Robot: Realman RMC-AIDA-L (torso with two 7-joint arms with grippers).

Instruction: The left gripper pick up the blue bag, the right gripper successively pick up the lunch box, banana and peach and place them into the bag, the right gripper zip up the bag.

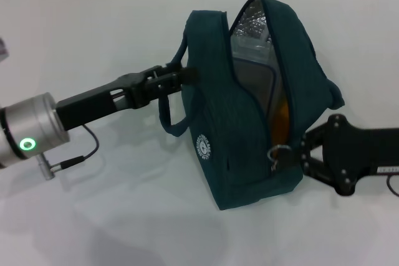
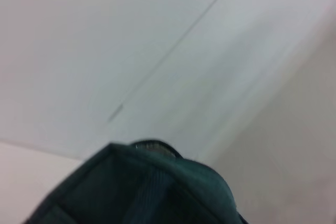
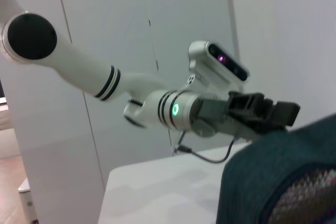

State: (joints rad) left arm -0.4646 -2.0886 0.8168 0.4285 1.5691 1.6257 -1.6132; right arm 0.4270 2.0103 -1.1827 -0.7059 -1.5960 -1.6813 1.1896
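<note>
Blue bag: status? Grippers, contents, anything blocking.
Left gripper open at blue bag handle. Right gripper at zipper pull. Bag unzipped, lunch box inside. Nothing blocking.

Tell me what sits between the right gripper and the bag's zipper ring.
Nothing: in the head view the right gripper is already at the metal zipper ring on the blue bag.

1. The blue bag (image 1: 249,129) shows dark teal all over, handles included, with a small round white logo (image 1: 202,146) low on its side.
2. Inside the open mouth there's a silver foil lining (image 1: 252,26), glinting with a quilted pattern.
3. A strip of orange-yellow (image 1: 282,116) peeks out lower in the opening.
4. Left tool (image 1: 177,78) is black, on a silver wrist with a green ring light (image 1: 27,145).
5. Right tool (image 1: 299,157) is black too.
6. The bench (image 1: 93,216) is plain white.
</note>
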